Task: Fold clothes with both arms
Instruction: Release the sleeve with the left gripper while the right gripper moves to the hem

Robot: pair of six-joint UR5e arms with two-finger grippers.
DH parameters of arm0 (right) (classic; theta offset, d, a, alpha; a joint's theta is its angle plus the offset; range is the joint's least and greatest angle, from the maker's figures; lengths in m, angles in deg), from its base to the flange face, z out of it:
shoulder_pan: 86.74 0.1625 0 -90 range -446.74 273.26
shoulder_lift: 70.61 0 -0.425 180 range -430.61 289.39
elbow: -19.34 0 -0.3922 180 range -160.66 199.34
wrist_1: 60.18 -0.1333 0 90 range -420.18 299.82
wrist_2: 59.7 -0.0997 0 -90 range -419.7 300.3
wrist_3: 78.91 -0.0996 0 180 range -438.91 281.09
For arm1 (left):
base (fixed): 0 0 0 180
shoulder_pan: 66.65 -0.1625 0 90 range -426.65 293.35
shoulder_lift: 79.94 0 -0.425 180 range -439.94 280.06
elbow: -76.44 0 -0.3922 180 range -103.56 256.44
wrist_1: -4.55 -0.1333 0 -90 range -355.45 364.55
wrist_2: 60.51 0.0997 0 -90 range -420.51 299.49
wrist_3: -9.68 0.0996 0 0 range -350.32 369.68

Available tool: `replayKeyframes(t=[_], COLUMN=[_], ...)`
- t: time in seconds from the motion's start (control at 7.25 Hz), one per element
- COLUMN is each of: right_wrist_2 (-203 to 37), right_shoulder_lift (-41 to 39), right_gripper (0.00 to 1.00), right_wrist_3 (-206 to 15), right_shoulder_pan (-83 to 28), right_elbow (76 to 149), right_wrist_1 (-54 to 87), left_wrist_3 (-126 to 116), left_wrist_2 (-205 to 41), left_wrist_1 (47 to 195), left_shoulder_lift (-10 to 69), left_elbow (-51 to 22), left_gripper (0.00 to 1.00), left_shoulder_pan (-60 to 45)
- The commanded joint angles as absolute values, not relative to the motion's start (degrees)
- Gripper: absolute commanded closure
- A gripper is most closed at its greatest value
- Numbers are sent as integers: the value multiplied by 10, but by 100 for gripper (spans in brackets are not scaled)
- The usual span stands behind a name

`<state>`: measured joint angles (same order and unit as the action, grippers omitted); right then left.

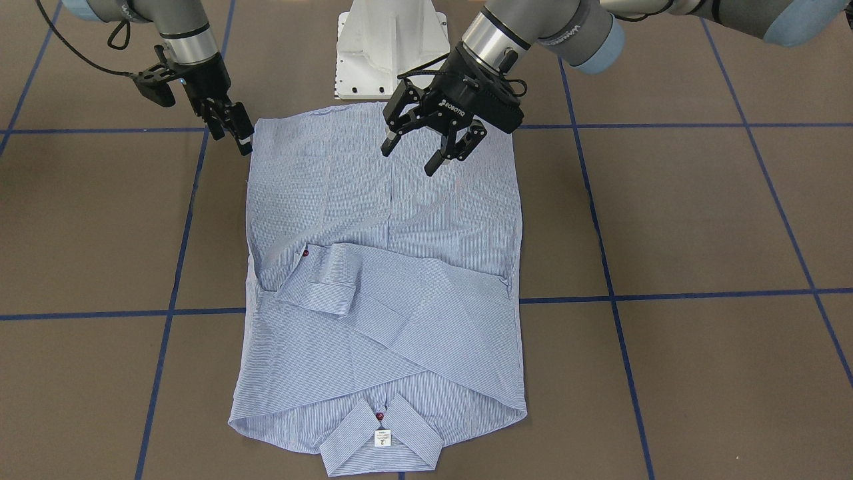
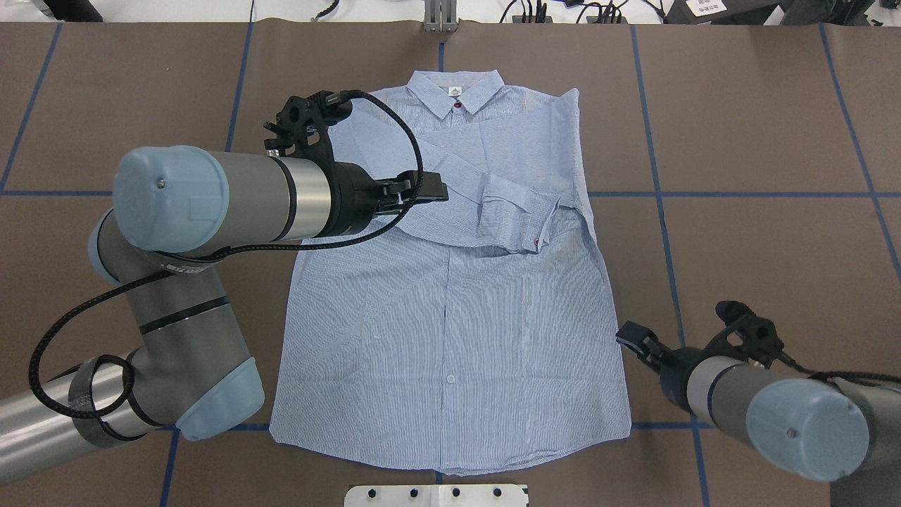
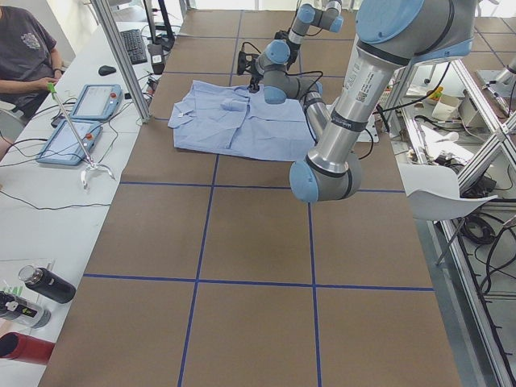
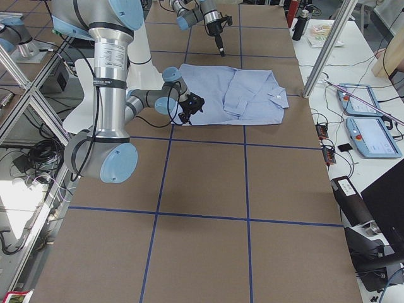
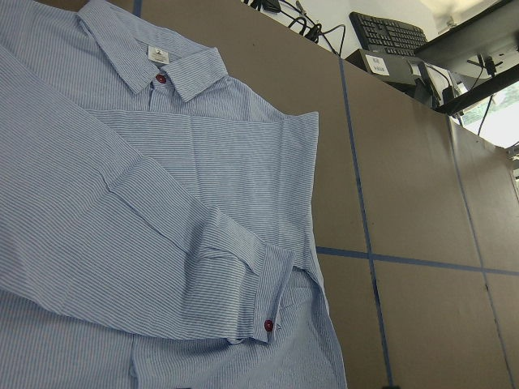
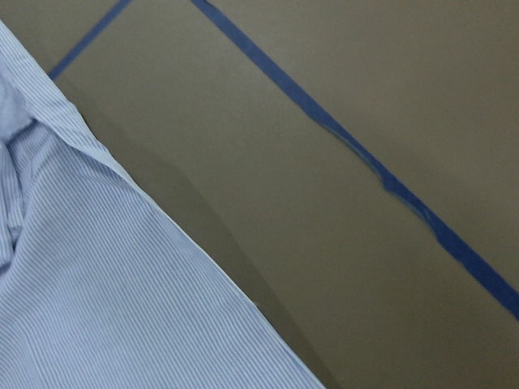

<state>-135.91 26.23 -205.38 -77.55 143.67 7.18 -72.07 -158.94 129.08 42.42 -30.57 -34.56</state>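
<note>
Shirt [image 1: 426,213] lies flat, front up, on the brown table [image 1: 700,220]. Its hem is on the near side by the white pedestal [image 1: 390,47] and its collar [image 1: 383,443] on the far side. Both sleeves are folded across the chest. One cuff [image 1: 320,280] with a red button lies on top, right of centre.

I see the left gripper [image 1: 410,160] hanging above the shirt's left half, clear of the cloth, fingers spread wide with nothing between them.

The right gripper [image 1: 244,140] sits low at the shirt's near right corner, its tip just at the cloth edge. Its fingers are parted. Its wrist view gives only the shirt's edge, bare table and blue tape [image 6: 365,162]
</note>
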Motion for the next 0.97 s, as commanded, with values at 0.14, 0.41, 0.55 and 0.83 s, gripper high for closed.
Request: replayKeyframes(t=[0.14, 0.41, 0.55, 0.83], right_wrist_2=[-1294, -1295, -1296, -1297], right_shoulder_lift=[267, 253, 236, 233], right_gripper=[6, 11, 13, 34], right_wrist_3=[-2136, -2143, -2146, -2158], right_shoulder_pan=[-863, -868, -868, -871], right_elbow=[1433, 1417, 1401, 1398], right_wrist_1=[97, 98, 99, 99], left_wrist_3=[-692, -694, -695, -697], left_wrist_2=[-1589, -1588, -1588, -1588], left_wrist_1=[1274, 1238, 1238, 1238], left_shoulder_lift=[419, 414, 405, 401], left_elbow=[-320, -346, -353, -354], left_gripper=[18, 17, 17, 17], left_shoulder_pan=[-333, -333, -336, -337])
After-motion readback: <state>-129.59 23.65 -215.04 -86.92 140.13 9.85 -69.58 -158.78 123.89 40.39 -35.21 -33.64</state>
